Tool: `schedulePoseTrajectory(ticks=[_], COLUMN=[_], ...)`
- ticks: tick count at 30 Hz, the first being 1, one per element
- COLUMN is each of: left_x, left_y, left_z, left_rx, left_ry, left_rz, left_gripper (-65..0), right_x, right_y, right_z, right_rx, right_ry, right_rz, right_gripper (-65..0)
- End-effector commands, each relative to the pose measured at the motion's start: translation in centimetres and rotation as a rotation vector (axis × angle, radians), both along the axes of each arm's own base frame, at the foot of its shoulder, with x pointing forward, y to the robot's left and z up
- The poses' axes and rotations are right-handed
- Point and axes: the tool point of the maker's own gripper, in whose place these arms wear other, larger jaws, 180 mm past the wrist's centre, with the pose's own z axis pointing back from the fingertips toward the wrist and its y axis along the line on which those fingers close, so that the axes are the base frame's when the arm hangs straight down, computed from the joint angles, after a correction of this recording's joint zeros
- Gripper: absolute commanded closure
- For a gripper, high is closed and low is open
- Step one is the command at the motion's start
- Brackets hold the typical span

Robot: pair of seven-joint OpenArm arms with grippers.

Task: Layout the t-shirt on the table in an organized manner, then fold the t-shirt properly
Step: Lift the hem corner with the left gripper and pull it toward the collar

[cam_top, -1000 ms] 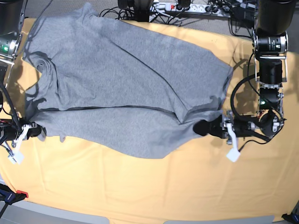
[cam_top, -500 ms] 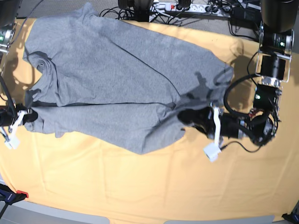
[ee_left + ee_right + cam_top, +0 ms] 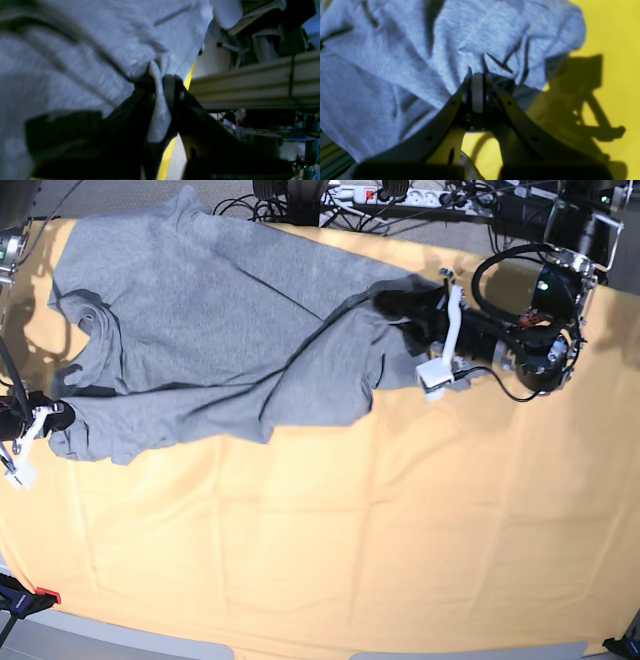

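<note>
The grey t-shirt (image 3: pixel 200 310) lies across the far left part of the table (image 3: pixel 330 540), with no lettering showing. My left gripper (image 3: pixel 392 305) is at the far right, shut on a corner of the shirt lifted over the shirt's right end. In the left wrist view its black fingers (image 3: pixel 172 87) pinch a ridge of the t-shirt (image 3: pixel 75 50). My right gripper (image 3: pixel 58 418) is at the table's left edge, shut on the shirt's near-left corner. In the right wrist view the gripper (image 3: pixel 477 82) clamps bunched t-shirt fabric (image 3: pixel 420 50) above the yellow cloth (image 3: pixel 607 30).
A power strip and cables (image 3: pixel 380 195) run along the table's far edge behind the shirt. A red-tipped clamp (image 3: pixel 40 595) sits at the near-left corner. A metal rail (image 3: pixel 250 87) shows in the left wrist view.
My left gripper has carried its shirt corner from the near right up toward the far edge, dragging the shirt's near edge back. My right gripper has shifted left and slightly toward the far side with its corner.
</note>
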Motion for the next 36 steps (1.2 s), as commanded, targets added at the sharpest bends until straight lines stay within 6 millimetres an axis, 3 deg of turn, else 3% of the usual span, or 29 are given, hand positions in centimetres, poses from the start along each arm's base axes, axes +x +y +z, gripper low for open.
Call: schedulePoseTrajectory(ticks=[1, 5, 8, 10, 18, 23, 27, 31, 36], left_x=[1.0, 1.6, 2.0, 2.2, 4.1, 7.3, 10.6, 12.9, 13.1], left_y=[-0.1, -0.1, -0.1, -0.1, 0.1, 1.8, 2.8, 2.5, 1.1], left_z=[1.4, 1.8, 2.1, 2.1, 3.7, 6.4, 6.9, 5.5, 2.8], left_rx=[-0.032, -0.033, -0.03, -0.028, -0.031, -0.078, -0.081, -0.09, -0.111], left_ry=[-0.039, -0.061, -0.064, -0.06, -0.128, -0.227, -0.293, -0.267, -0.197], left_rz=[0.008, 0.008, 0.016, 0.021, 0.03, 0.151, 0.33, 0.496, 0.574], left_gripper=[0.0, -2.0, -30.6, -48.6, -49.4, -49.4, -49.4, -49.4, -49.4], right_x=[1.2, 2.6, 3.4, 3.5, 3.6, 3.4, 3.2, 3.1, 3.0], right_y=[-1.7, -4.2, -5.1, -4.9, -3.9, -4.0, -4.8, -5.1, -5.4], right_z=[2.7, 6.2, 8.7, 9.4, 8.6, 8.5, 8.2, 8.4, 8.6], right_rx=[-0.033, -0.079, -0.07, -0.043, -0.012, -0.023, -0.065, -0.074, -0.08], right_ry=[-0.067, -0.153, -0.22, -0.239, -0.235, -0.224, -0.207, -0.206, -0.208], right_rz=[-0.01, -0.041, -0.055, -0.053, -0.043, -0.043, -0.05, -0.053, -0.056], right_gripper=[0.0, 0.0, 0.0, 0.0, 0.0, 0.0, 0.0, 0.0, 0.0])
